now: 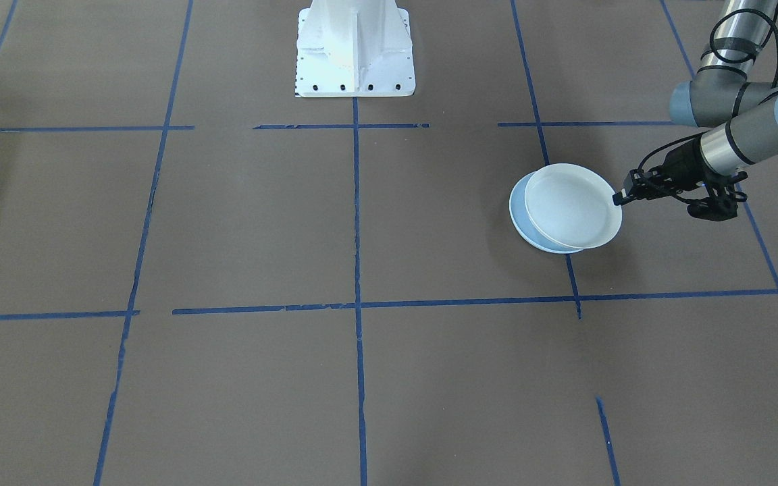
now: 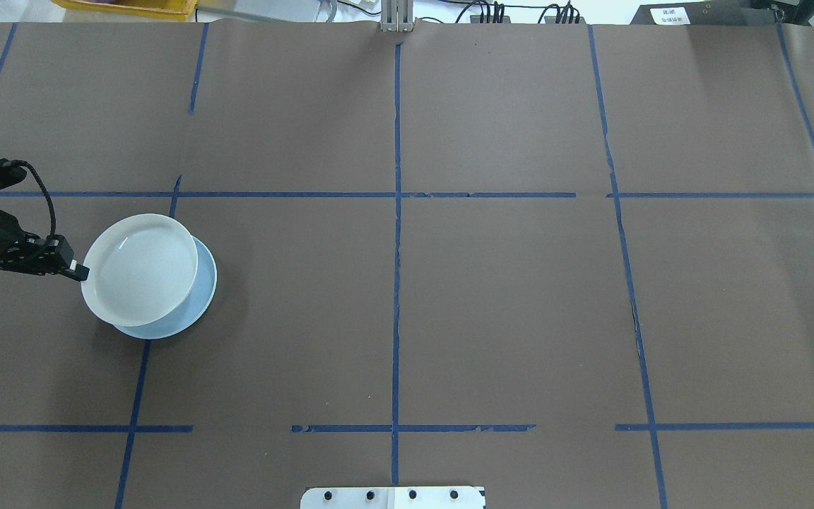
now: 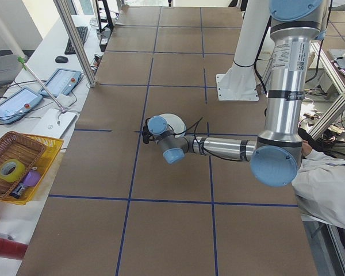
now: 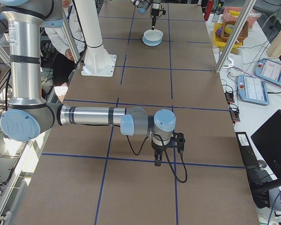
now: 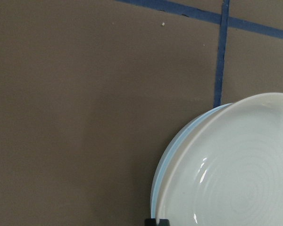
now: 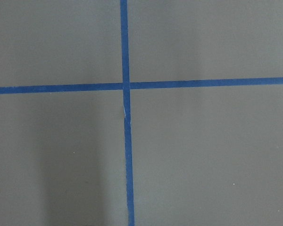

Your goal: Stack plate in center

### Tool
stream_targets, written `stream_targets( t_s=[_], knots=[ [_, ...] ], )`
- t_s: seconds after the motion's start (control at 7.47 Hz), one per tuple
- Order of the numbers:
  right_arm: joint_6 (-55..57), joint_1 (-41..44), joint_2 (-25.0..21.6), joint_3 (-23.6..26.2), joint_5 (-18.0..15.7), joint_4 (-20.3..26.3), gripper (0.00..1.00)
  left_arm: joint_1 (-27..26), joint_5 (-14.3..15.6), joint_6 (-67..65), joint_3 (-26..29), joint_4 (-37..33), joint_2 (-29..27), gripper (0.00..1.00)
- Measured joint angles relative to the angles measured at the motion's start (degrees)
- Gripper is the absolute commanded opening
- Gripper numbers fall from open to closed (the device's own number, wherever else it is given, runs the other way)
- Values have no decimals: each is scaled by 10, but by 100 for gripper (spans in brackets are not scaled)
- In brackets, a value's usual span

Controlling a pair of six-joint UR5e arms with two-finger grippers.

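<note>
Holding the ringed plate (image 2: 140, 268) by its rim in my closed left pincer (image 2: 80, 272), offset over the pale blue plate (image 2: 198, 297) (not seated yet), left of tabletop center.

Ringed white plate (image 2: 140, 268) overlapping pale blue plate (image 2: 198, 297)

A robotics lab is shown: a brown-papered worktop (image 3: 178, 172) gridded with blue tape (image 2: 397, 212), an arm pedestal (image 1: 355, 50) bolted on, control tablets (image 4: 262, 79) and cables alongside, aluminium frame posts (image 3: 75, 40), and a white-coated person (image 3: 328, 190) seated nearby.
</note>
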Motion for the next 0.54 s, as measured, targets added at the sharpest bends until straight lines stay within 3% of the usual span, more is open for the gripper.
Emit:
stream_targets(
  t_s=[0.54],
  knots=[
    [0,0,0,0,0,0,100,1,0,1,-2,-3,0,100]
  ],
)
